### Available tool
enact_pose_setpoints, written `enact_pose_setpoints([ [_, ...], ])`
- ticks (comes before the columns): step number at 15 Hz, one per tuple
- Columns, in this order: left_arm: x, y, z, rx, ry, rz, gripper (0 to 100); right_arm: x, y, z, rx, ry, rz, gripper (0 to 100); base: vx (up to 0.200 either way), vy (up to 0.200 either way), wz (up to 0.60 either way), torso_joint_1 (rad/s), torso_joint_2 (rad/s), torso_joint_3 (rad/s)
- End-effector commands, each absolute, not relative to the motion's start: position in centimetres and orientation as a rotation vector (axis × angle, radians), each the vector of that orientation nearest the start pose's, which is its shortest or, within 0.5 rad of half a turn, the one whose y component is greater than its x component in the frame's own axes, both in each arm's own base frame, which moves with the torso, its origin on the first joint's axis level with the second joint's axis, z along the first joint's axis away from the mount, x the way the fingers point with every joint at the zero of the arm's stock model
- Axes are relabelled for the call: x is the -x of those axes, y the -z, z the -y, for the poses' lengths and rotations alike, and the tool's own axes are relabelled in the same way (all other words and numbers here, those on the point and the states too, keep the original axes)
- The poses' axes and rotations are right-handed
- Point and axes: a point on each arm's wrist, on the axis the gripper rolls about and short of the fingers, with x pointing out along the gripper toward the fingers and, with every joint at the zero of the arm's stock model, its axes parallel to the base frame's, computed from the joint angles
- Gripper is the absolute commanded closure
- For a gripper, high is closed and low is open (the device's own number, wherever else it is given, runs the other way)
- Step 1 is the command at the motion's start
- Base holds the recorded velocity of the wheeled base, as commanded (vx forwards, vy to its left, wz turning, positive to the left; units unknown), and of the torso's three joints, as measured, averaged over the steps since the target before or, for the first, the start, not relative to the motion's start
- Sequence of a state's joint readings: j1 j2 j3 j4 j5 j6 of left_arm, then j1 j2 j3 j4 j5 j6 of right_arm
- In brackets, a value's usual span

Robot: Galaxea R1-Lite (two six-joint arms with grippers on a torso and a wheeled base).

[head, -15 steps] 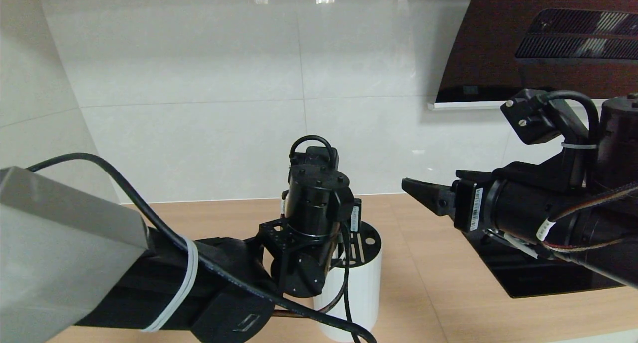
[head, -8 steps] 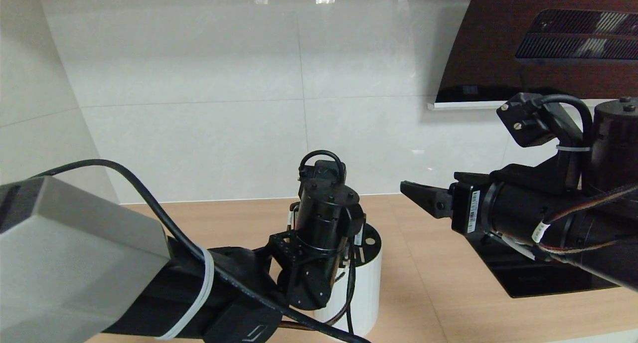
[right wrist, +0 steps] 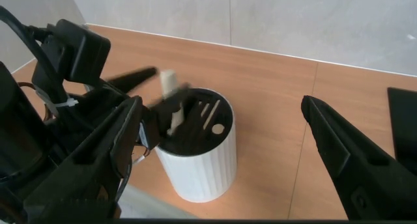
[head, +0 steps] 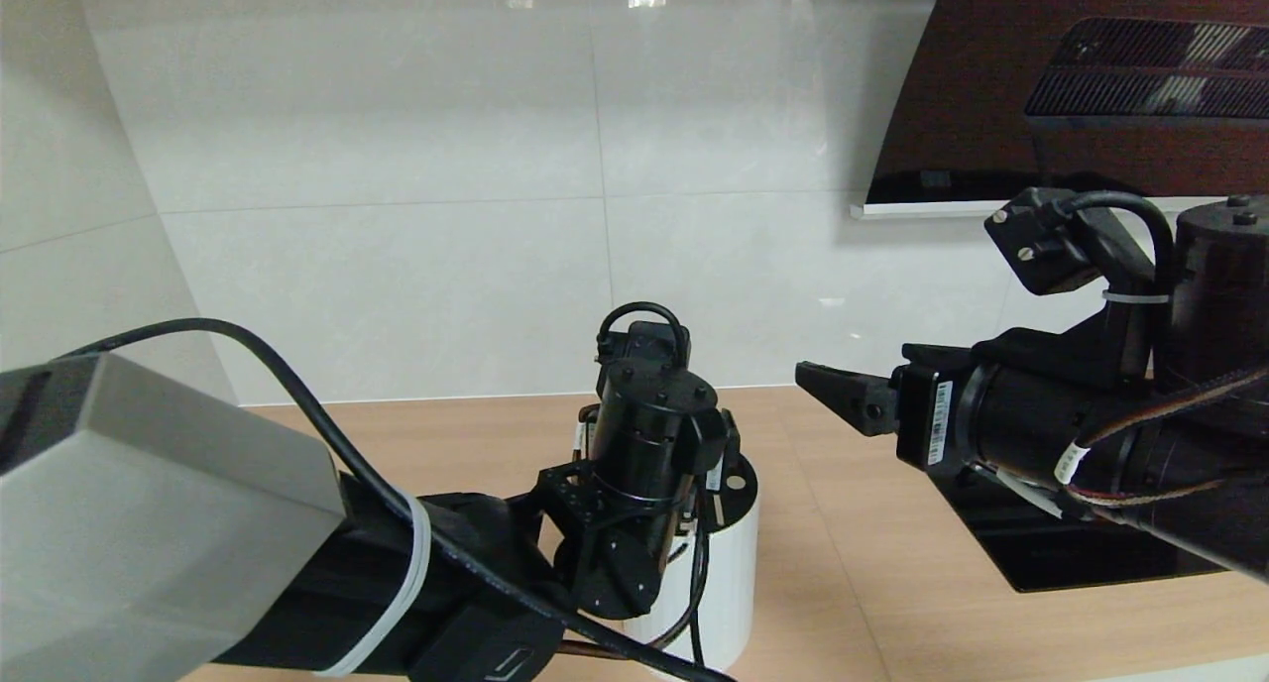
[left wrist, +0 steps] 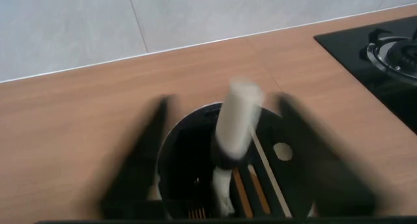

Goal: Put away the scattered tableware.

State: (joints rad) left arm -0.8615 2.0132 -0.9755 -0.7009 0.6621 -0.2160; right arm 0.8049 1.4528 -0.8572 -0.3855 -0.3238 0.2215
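Left gripper (left wrist: 223,101) spread wide over white utensil holder (right wrist: 202,165), white-handled utensil (left wrist: 238,113) standing inside untouched; right gripper (right wrist: 220,105) wide open, empty.

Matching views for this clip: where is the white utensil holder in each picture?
Head view: white utensil holder low centre, partly behind the left arm.
Left wrist view: it sits under the open left end effector.
Right wrist view: it stands beside the left arm.
Shared landmark: wooden countertop under it.
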Motion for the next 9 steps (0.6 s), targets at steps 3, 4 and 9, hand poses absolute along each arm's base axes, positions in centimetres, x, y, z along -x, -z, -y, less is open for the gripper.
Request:
enact_pose_setpoints([
  [3,-25.4,-12.9,27.5,-0.015,0.170,-0.259,0,-17.9,-24.1,-17.6,-0.104,-0.457,-0.231,0,0.000,0.000,0.00,0.000,0.00,0.000],
  [4,-25.4,-12.9,27.5,-0.014,0.170,-0.258,0,-17.9,-24.1,-17.6,-0.103,-0.457,-0.231,0,0.000,0.000,0.00,0.000,0.00,0.000],
  [9,-22.6,-18.8,25.0,0.079,0.202,-0.153,0,-17.7,-24.5,-17.4,-0.112,-0.459,-0.218,0,0.000,0.000,0.00,0.000,0.00,0.000],
])
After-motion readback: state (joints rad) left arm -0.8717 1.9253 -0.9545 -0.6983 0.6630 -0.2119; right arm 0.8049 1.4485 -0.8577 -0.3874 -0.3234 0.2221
